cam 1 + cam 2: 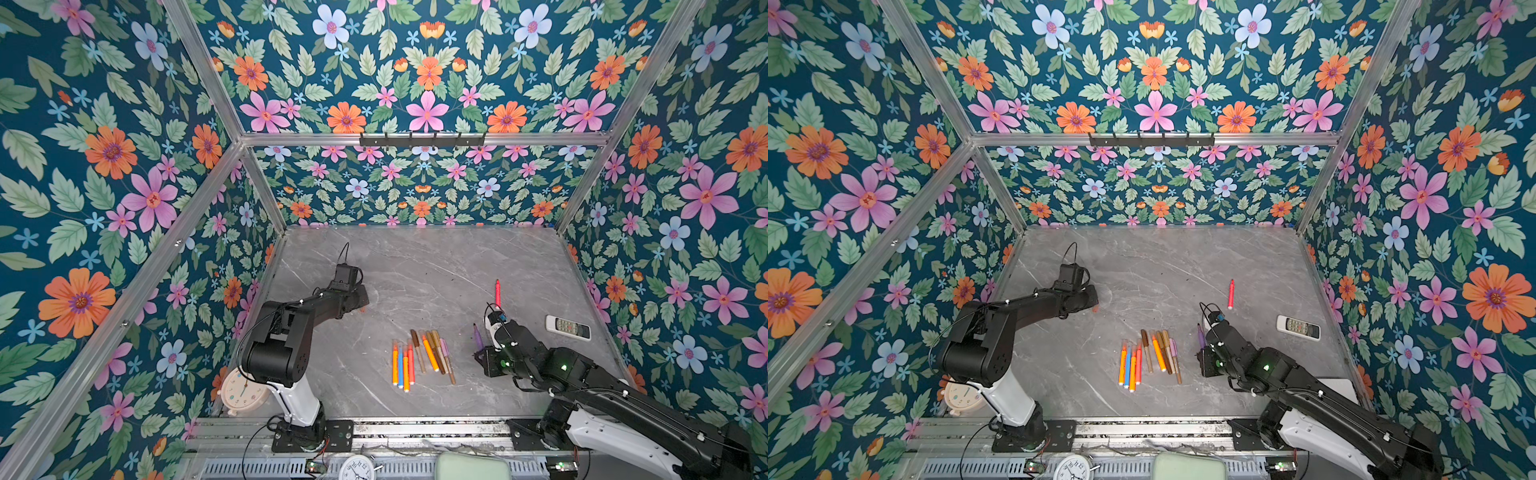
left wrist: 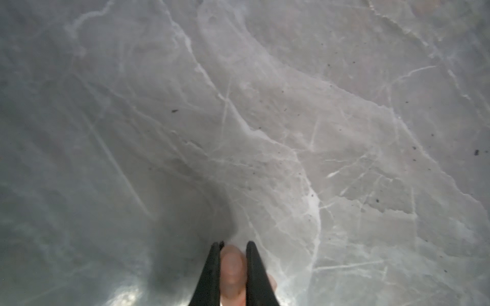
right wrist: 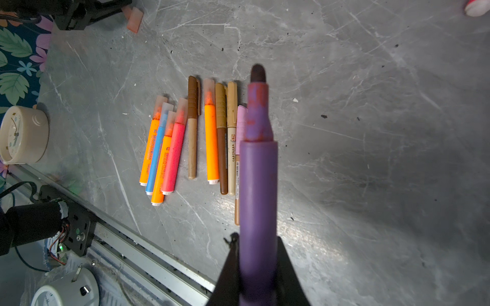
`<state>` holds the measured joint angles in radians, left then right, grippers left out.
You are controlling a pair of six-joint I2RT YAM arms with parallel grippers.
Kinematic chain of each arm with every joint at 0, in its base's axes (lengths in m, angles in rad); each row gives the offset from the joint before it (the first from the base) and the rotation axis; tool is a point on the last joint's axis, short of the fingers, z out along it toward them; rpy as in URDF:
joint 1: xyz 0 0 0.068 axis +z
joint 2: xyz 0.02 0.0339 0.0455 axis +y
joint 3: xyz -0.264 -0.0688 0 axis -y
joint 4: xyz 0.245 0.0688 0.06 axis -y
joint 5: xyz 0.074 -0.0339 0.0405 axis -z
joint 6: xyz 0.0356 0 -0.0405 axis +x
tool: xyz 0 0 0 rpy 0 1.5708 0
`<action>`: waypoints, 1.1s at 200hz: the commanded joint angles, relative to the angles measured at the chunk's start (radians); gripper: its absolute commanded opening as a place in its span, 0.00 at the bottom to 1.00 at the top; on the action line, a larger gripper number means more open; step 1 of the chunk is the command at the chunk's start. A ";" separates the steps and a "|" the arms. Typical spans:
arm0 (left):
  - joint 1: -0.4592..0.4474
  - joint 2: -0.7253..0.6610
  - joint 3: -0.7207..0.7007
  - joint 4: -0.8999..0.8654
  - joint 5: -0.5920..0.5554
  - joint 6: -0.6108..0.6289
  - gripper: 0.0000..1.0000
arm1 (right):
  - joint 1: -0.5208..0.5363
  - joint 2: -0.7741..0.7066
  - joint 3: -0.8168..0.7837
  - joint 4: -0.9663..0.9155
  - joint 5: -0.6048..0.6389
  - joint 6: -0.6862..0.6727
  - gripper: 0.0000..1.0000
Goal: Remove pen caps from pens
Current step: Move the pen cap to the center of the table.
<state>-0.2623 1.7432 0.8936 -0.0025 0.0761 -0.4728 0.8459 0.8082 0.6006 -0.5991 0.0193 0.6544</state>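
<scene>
1. So, your right end effector (image 3: 256, 239) is clamped on the purple pen (image 3: 258, 185), tip bare, pointing toward the surface's (image 1: 415, 266) far edge.
2. Your left end effector (image 2: 233, 245) is pinching a pinkish cap (image 2: 232, 267), low, toward the left edge.
3. The capped pens (image 3: 212, 143) lie in a row near the front edge, between both arms, closer to your right one; caps (image 3: 209, 87) face the far edge.
4. No containers anywhere I can see.

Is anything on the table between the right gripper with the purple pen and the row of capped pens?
Nothing visible. Only bare table lies between the right gripper, its jaws shut on the purple pen, and the row of pens.
</scene>
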 commanded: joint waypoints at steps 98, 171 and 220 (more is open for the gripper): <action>-0.003 -0.001 -0.077 -0.090 -0.022 0.029 0.00 | 0.000 -0.033 -0.018 -0.016 0.025 0.016 0.00; -0.120 -0.009 -0.062 -0.192 -0.036 0.080 0.00 | -0.001 0.009 -0.007 0.025 0.005 0.015 0.00; -0.167 0.004 -0.063 -0.207 -0.046 0.062 0.00 | 0.000 -0.004 -0.006 0.012 0.005 0.019 0.00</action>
<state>-0.4179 1.7309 0.8505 0.0093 0.0261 -0.4141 0.8459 0.8124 0.5900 -0.5938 0.0246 0.6621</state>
